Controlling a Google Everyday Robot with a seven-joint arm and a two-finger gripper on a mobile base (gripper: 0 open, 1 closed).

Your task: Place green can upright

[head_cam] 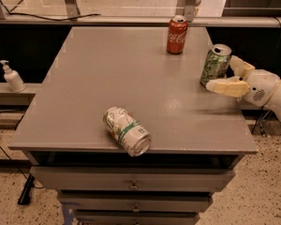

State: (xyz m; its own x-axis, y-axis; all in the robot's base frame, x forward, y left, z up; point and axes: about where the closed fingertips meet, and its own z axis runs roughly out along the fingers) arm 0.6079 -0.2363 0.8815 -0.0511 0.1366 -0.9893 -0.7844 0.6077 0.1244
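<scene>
A white pump bottle [11, 77] stands on a low ledge left of the grey desk [107, 69]. A white can with a green band [126, 131] lies on its side near the desk's front edge. A red cola can [177, 35] stands upright at the back. The green mottled soda can [215, 65] stands upright near the right edge. The pale gripper [221, 74] reaches in from the right, fingers [227, 86] spread wide, one by the can's base and one behind it.
</scene>
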